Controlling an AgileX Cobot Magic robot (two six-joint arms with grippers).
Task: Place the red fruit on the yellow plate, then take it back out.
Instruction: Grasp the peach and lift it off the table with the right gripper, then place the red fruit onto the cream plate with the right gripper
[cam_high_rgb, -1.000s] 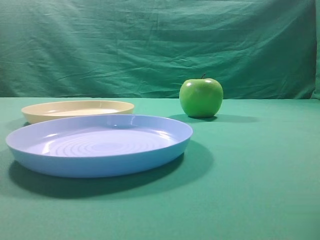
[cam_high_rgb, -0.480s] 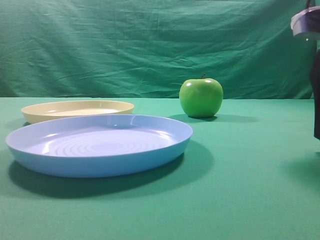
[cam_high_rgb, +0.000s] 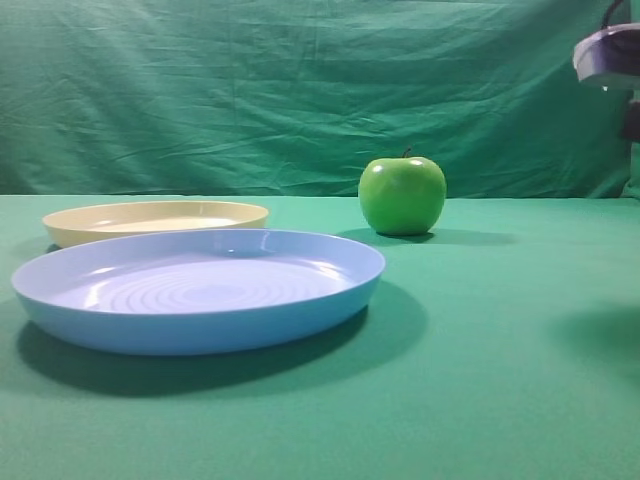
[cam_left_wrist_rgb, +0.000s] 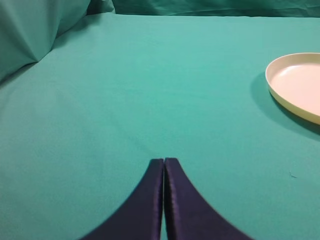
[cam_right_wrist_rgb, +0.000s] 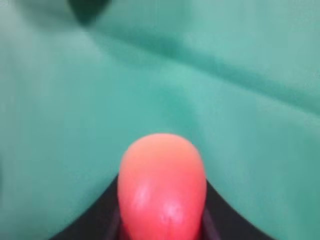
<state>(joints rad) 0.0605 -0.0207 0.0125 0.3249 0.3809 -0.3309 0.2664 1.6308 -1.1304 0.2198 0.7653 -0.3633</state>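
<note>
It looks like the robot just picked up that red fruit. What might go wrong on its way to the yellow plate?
1. The red fruit is round and smooth, and sits between the right gripper's fingers; it might slip and roll across the cloth.
2. The blue plate lies right in front of the yellow plate, so the fruit could land in the wrong one.
3. The green apple stands between the arm and the plates and might get bumped.

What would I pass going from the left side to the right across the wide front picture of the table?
yellow plate → light blue plate → green apple → part of the robot's arm at the top right edge.
</note>
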